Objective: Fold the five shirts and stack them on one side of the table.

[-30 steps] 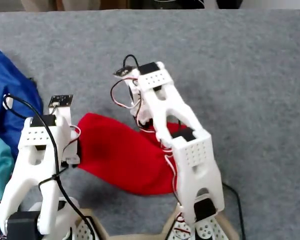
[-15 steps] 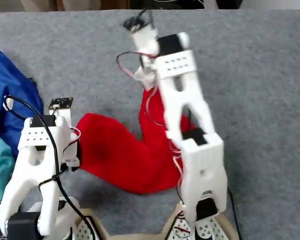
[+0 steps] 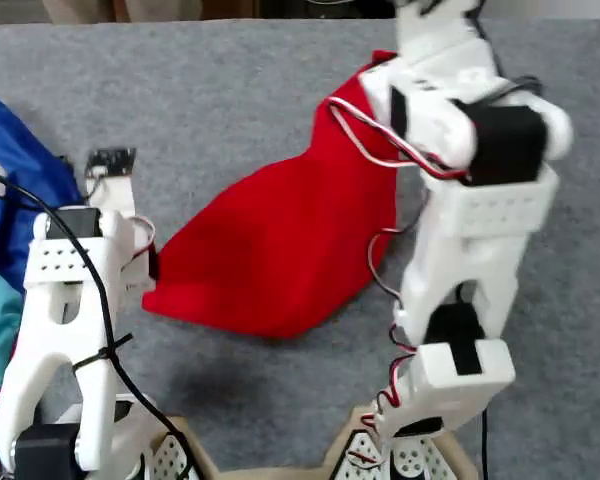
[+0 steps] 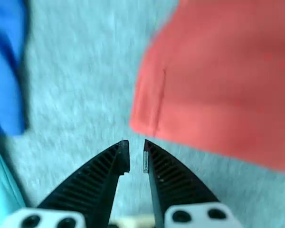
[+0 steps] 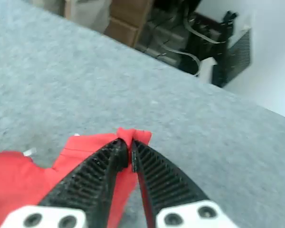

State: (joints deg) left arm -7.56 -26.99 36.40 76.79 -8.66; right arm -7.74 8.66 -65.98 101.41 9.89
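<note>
Across the grey felt-covered table (image 3: 180,90), the red fabric shirt (image 3: 280,250) has gone from a low lump between the arms to a long sheet stretched diagonally toward the far edge, because the right arm swung out and away with it. The right gripper (image 5: 130,145) is clamped on a bunched red corner; the left gripper (image 4: 136,154) sits just short of the near hem, fingers a slit apart, holding nothing. Reads as spreading flat before folding, no fold started yet.
</note>
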